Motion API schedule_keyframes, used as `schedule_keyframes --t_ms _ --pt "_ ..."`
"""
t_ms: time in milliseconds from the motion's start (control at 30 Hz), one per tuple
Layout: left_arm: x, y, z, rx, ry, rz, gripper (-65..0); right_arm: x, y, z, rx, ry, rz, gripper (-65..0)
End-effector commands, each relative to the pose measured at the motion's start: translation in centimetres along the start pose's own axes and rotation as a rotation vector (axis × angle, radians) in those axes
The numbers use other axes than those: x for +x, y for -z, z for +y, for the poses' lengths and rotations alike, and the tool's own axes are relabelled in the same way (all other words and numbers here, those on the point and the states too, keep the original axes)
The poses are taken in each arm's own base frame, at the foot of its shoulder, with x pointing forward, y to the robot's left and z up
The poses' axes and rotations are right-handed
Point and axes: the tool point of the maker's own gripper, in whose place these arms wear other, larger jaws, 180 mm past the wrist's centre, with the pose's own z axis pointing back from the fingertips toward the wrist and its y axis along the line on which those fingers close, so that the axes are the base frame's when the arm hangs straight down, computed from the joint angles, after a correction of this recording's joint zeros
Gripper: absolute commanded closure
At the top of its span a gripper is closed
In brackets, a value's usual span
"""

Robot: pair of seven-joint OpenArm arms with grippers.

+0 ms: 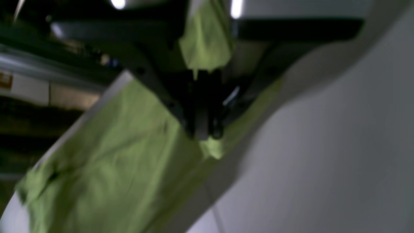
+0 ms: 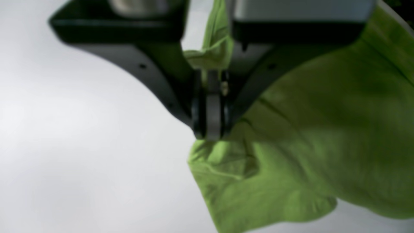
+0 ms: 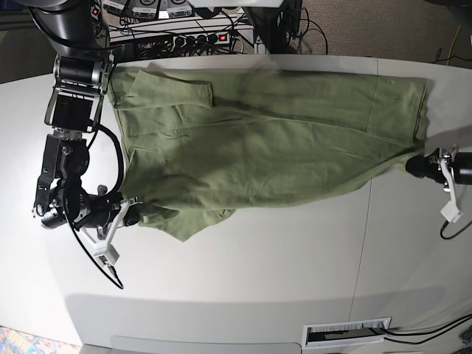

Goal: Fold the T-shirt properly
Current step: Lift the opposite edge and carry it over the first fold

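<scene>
The green T-shirt (image 3: 258,133) lies spread lengthwise across the white table (image 3: 243,273), one sleeve folded at the far left. In the base view my right gripper (image 3: 131,212) is at the shirt's near left corner, shut on a bunched edge of cloth. The right wrist view shows that gripper (image 2: 210,136) pinching the T-shirt (image 2: 323,129), with cloth poking up between the fingers. My left gripper (image 3: 414,167) is at the shirt's right end, shut on its near corner. In the blurred left wrist view the gripper (image 1: 205,136) holds the T-shirt (image 1: 113,145) lifted off the table.
Power strips and cables (image 3: 192,29) run behind the table's far edge. A white slotted plate (image 3: 346,333) sits at the near edge. A seam (image 3: 361,243) crosses the tabletop on the right. Bare tabletop lies in front of the shirt.
</scene>
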Motion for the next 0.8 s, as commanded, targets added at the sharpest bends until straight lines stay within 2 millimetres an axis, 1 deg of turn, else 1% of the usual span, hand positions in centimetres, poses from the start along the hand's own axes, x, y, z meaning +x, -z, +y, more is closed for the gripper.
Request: schedule_keyframes --t_ms 0,200,333,400,500,767 --pt "1.3 -2.0 0.2 0.022 0.025 -0.030 0.0 1.9 -1.3 -0.6 -0.019 -0.024 -0.049 0.0" --pt "0.6 -3.4 1.0 0.059 0.022 0.000 0.0 1.9 -1.1 0.4 0.033 -0.015 -0.067 0.0" --pt "0.5 -4.1 1.4 0.078 0.020 0.004 0.0 1.2 -0.8 0.5 0.038 -0.010 -0.054 0.0" --pt "0.0 -4.2 1.5 0.080 0.014 0.014 0.0 0.9 -0.7 0.5 0.039 -0.008 -0.049 0.0" --pt "-1.4 -3.7 1.7 0.076 -0.007 0.041 0.0 0.9 -0.7 0.5 0.039 -0.008 -0.049 0.0" --pt "-6.1 -2.4 1.9 0.060 -0.073 0.128 0.0 0.8 -0.6 0.6 0.045 -0.005 -0.048 0.0"
